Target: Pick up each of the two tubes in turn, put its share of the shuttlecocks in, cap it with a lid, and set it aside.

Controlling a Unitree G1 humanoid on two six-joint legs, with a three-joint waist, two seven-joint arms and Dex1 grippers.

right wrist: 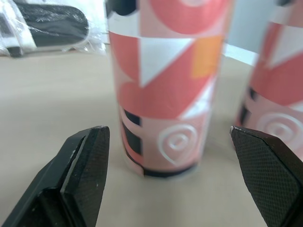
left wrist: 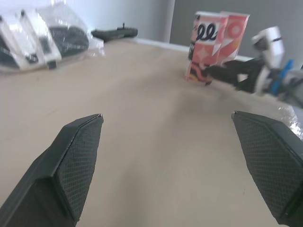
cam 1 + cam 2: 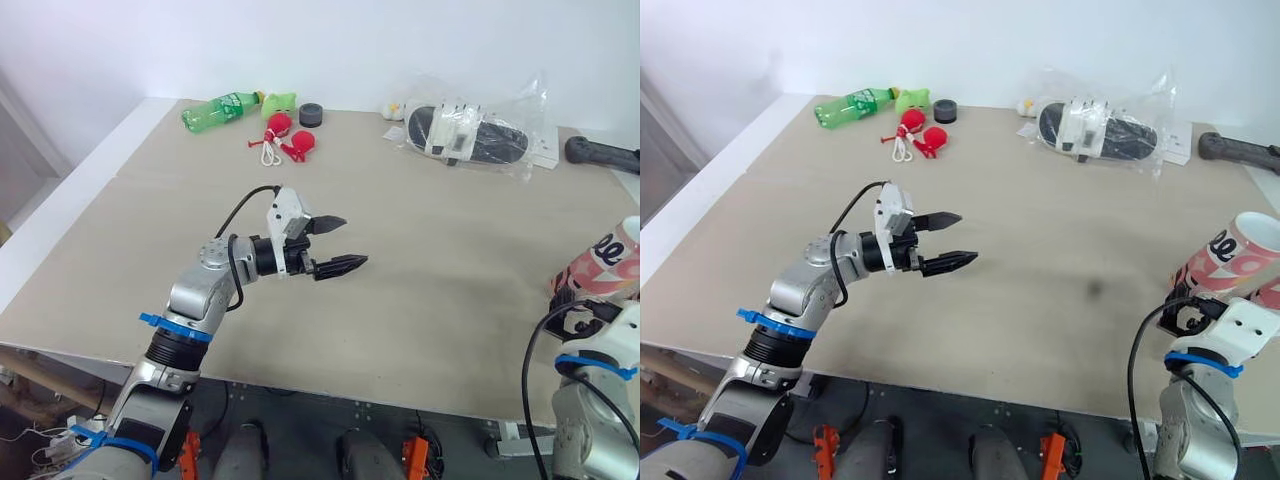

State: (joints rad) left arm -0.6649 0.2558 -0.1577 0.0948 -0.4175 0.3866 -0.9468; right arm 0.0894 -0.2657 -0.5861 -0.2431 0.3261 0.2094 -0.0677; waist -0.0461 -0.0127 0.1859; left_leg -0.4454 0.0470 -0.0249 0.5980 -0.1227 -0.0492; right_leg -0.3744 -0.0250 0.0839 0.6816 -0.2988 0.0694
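From the head camera I see my left gripper [image 3: 355, 241] hovering over the middle of the beige tabletop [image 3: 430, 310], its two black fingers spread and holding nothing. A pink, red and white patterned cardboard tube [image 3: 605, 255] stands at the table's right edge. Along the far edge lie a green plastic bottle [image 3: 220, 110], a small black roll [image 3: 311, 114] and a clear plastic bag of black items [image 3: 470, 135].

On the left wrist camera the fingers are wide apart over bare tabletop, with the patterned tube upright well ahead.

On the right wrist camera my right gripper [image 1: 168, 128] is released. Its fingers are parted, and the tube stands upright on the table just ahead, between them. I cannot tell whether they touch it. A second tube of the same pattern [image 1: 279, 71] stands just beside the first.
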